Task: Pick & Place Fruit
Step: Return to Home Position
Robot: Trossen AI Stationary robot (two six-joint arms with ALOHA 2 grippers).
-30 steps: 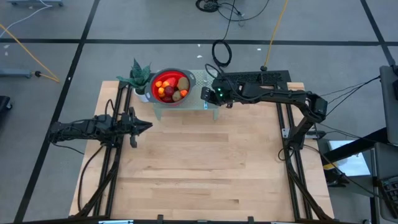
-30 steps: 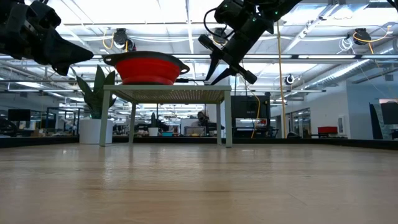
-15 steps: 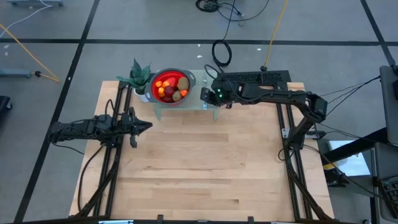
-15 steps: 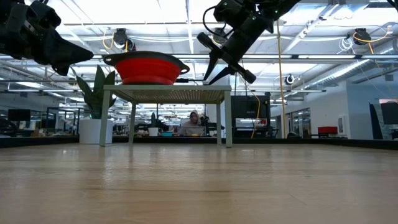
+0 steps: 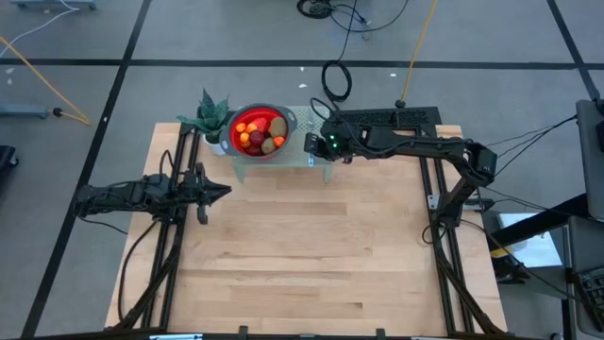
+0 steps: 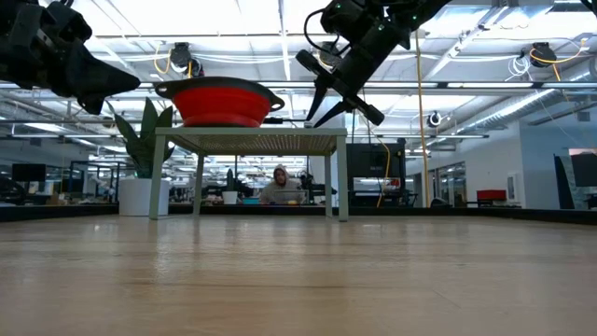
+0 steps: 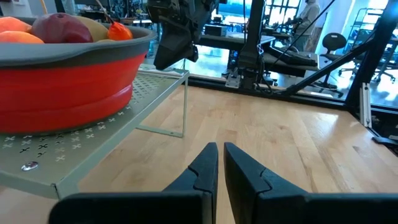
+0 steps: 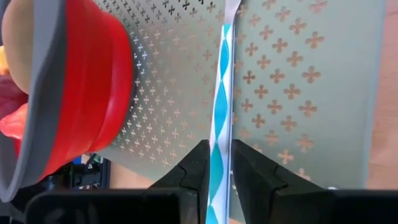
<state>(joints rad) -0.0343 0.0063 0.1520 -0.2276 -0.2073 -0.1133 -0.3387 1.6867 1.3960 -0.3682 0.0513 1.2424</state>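
The fruit sits heaped in the red bowl on the pale perforated shelf, toward twelve o'clock on the table. At the bowl's three o'clock, the right gripper hovers over the shelf, fingers slightly parted astride the blue-and-white knife. The left gripper hangs near nine o'clock, nearly closed, empty.

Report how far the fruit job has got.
Done: the fruit sits piled in the red bowl on the shelf, none on the table. In hand: the right gripper straddles the blue-and-white knife lying on the shelf. Left: it must back away; the left gripper waits beside.
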